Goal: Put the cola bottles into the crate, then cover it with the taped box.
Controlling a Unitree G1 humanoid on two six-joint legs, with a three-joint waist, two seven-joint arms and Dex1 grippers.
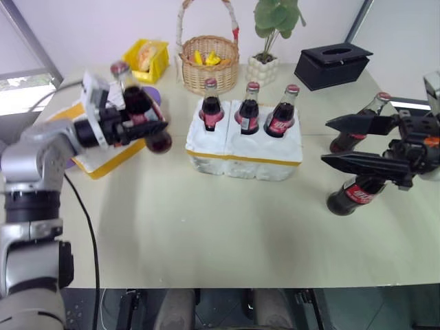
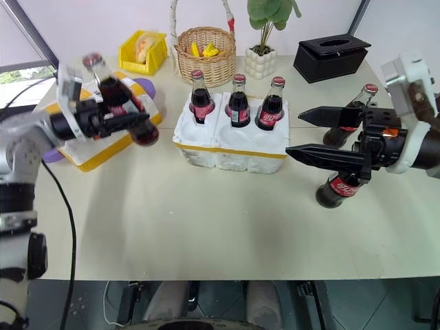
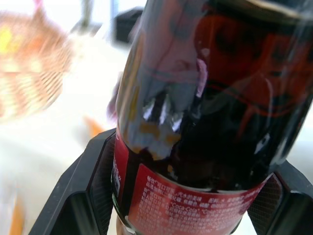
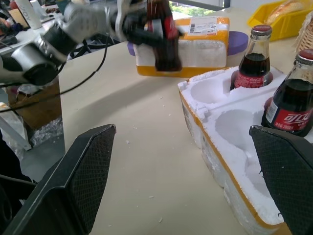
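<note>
Styrofoam crate (image 1: 244,148) holds three cola bottles (image 1: 249,108) in its far row; left gripper (image 1: 141,124) clamps a fourth (image 1: 141,110), right gripper (image 1: 354,143) gapes empty, apparently two bottles (image 1: 357,192) and the taped box (image 4: 195,46) left.

crate (image 1: 244,152): three cola bottles (image 1: 249,108) upright in back holes | taped box (image 1: 103,159): left of crate

The table (image 1: 206,234) was pale beige. At its middle sat the crate (image 1: 244,155). The taped box (image 1: 103,161) lay near the left edge. Along the far edge stood a yellow bin (image 1: 148,60), a basket (image 1: 210,62), a potted plant (image 1: 265,65) and a black tissue box (image 1: 333,65). Two bottles (image 1: 354,196) stood near the right edge.
</note>
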